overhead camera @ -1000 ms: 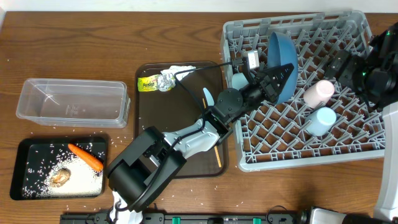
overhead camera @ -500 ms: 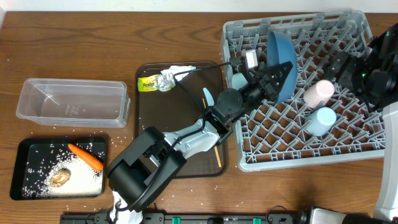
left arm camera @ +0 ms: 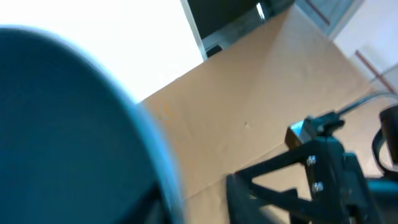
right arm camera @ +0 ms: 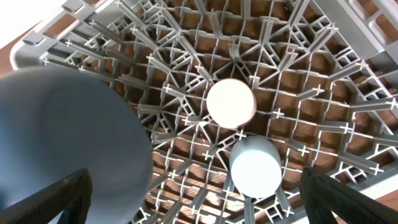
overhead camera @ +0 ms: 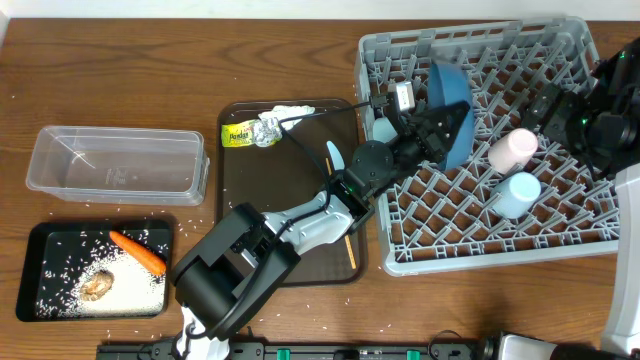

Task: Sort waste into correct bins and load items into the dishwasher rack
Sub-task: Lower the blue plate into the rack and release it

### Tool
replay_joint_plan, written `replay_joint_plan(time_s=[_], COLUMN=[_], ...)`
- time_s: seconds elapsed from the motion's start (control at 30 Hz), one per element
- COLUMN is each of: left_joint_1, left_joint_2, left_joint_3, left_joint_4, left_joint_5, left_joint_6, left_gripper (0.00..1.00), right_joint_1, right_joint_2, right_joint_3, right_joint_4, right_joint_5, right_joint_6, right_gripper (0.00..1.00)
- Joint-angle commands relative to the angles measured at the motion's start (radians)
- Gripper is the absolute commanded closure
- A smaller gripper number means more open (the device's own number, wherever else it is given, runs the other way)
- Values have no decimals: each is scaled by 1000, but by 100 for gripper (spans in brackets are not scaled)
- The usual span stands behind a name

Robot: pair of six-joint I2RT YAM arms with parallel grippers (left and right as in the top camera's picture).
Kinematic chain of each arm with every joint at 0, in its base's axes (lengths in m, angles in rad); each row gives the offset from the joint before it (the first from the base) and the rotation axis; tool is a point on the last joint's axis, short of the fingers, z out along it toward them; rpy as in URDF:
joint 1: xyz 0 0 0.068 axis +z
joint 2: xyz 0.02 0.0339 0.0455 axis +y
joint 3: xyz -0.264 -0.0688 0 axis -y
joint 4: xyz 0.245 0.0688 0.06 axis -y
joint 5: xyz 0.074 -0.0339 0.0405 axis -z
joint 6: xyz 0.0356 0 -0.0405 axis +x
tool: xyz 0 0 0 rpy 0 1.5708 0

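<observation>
Blue plate (overhead camera: 452, 100) stands on edge in the rack (overhead camera: 590, 200) near its 11 o'clock corner, being let go by the left end effector (overhead camera: 440, 125). The right end effector (right arm camera: 193, 199) hangs released over the pink cup (overhead camera: 512, 149) and blue cup (overhead camera: 516, 193).

Overhead and right wrist share the rack (overhead camera: 480, 140).

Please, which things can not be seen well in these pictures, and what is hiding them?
- Left tool: overhead, dark against the blue plate; open or shut on the plate cannot be told.
- The plate in the left wrist view: blurred, cut by the frame edge.
- Right tool: overhead, dark and small; in its wrist view only finger edges show.
- Pale blue bowl: mostly hidden by the left arm.
- Chopsticks and napkin: partly covered by the arm or its cable.
</observation>
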Motion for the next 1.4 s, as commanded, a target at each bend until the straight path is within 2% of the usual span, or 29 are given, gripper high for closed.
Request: replay_joint_plan(time_s=[0.0,0.07,0.13,0.17,0.2,0.47,0.7,0.93,1.2,1.37], left_joint_1=[-1,0,0,0,0,16,40,51,53,73], left_joint_2=[10,10,10,10,10,8,-9,-63,-235,-344], left_joint_3=[21,21,21,21,21,21,21,21,21,21], left_joint_4=[-2,-17,-31,-36,-42,-175,-361,-513,-924,-1127], left_joint_5=[-5,-5,-2,0,-1,16,24,12,-194,-273], left_joint_6=[11,11,11,11,11,12,14,127,287,313], left_gripper=[51,32,21,9,2,2,2,2,2,2], right_joint_1=[-15,-15,-15,-15,-15,-15,-15,-15,-15,-15], right_joint_2=[-18,-18,-18,-18,-18,-18,-18,-18,-18,-18], right_joint_3=[3,3,3,3,3,3,3,3,3,3], right_joint_4=[-2,-2,-2,-3,-3,-3,-3,-1,-3,-3], right_joint_5=[13,13,13,13,13,13,13,13,13,13], right_joint_6=[6,6,6,6,6,6,6,6,6,6], right_gripper=[1,1,1,1,1,1,1,1,1,1])
